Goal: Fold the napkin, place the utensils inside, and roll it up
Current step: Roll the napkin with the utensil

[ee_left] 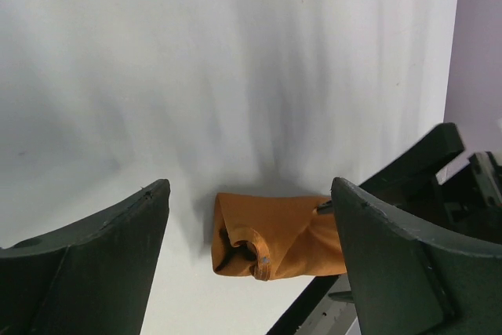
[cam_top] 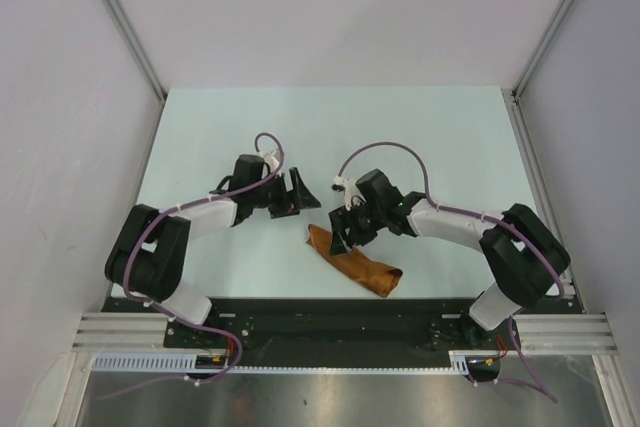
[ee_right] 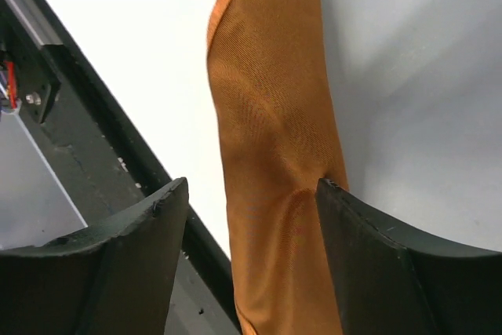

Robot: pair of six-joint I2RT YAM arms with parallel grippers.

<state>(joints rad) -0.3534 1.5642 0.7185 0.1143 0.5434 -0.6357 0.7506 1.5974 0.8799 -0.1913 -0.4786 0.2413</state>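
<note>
Napkin (cam_top: 360,265) lies rolled at the worktop's (cam_top: 420,137) near edge; no fork shows, presumably wrapped inside. Right tool (cam_top: 347,232), spread, straddles its left end; left tool (cam_top: 296,195), spread, hangs nearby, gripping nothing.

Far bench (cam_top: 400,127) open, rolled napkin (cam_top: 362,267) blocking the front edge, right hand (cam_top: 343,237) over its end, left hand (cam_top: 298,193) nearby
</note>
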